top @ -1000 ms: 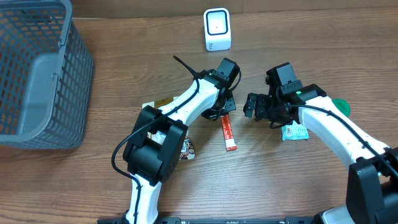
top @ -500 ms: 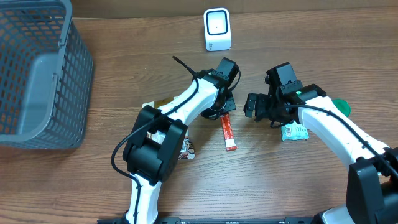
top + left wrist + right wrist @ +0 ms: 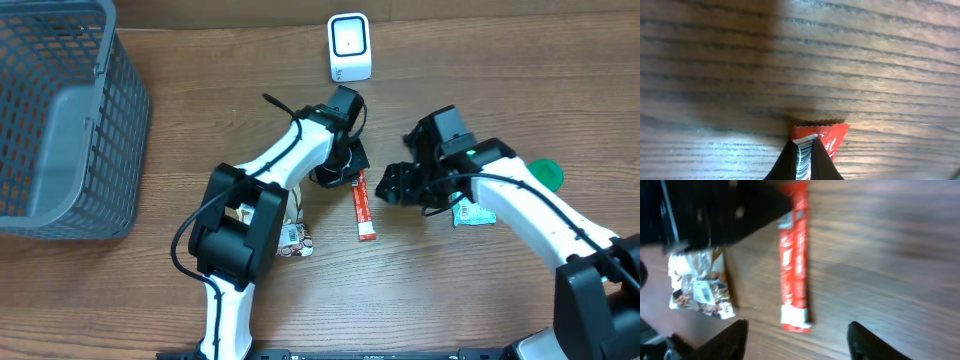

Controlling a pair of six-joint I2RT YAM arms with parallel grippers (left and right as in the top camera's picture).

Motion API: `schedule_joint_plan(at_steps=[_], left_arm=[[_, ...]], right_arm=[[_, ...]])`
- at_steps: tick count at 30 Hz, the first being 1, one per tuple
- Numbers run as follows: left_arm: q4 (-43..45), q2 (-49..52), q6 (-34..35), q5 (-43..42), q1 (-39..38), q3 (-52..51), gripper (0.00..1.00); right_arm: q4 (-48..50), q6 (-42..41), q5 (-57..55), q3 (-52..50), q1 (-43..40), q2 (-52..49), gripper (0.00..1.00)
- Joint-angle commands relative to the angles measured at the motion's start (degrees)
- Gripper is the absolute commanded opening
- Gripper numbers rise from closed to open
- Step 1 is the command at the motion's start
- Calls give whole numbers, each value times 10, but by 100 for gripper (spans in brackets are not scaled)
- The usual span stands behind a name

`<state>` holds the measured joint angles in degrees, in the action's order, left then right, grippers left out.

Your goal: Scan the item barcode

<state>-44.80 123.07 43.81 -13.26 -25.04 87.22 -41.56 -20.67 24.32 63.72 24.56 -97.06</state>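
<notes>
The item is a long red stick packet (image 3: 365, 207) lying on the wooden table, seen lengthwise in the right wrist view (image 3: 795, 255). My left gripper (image 3: 350, 172) is shut on its far end; in the left wrist view (image 3: 805, 146) a barcoded strip of the red packet (image 3: 829, 136) sits pinched between the dark fingers. My right gripper (image 3: 396, 186) hovers just right of the packet, open, and in its own view (image 3: 797, 341) the packet's white-banded end lies between the spread fingertips (image 3: 730, 341) without touching them. The white scanner (image 3: 349, 47) stands at the back.
A grey mesh basket (image 3: 60, 120) fills the far left. A printed snack packet (image 3: 296, 238) lies by the left arm's base, also in the right wrist view (image 3: 700, 287). A teal packet (image 3: 472, 213) and a green disc (image 3: 546, 172) lie under the right arm.
The left gripper has barely moved, and the packet lies about where it was. The right gripper has moved left, closer to the packet, its jaws a little narrower.
</notes>
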Motion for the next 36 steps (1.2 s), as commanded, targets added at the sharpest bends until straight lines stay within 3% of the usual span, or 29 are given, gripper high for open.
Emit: schedule_joint_plan(at_steps=[1, 10, 18, 25, 29, 33, 36], left_arm=[[2, 31, -37, -50, 15, -9, 4], [-5, 32, -49, -50, 15, -9, 4], [-5, 32, -49, -48, 14, -9, 4], [-9, 32, -49, -46, 14, -9, 4], [-10, 32, -53, -46, 14, -9, 4], [-8, 32, -53, -45, 9, -9, 4], [-10, 31, -54, -46, 10, -9, 4]], right_arm=[[13, -12, 13, -17, 33, -20, 63], [73, -111, 7, -38, 57, -82, 61], [73, -119, 14, -41, 68, -104, 43], [120, -162, 8, -67, 91, -104, 37], [148, -165, 8, -79, 91, -104, 24], [150, -164, 8, -79, 91, -104, 4], [147, -159, 8, -78, 88, -104, 4]])
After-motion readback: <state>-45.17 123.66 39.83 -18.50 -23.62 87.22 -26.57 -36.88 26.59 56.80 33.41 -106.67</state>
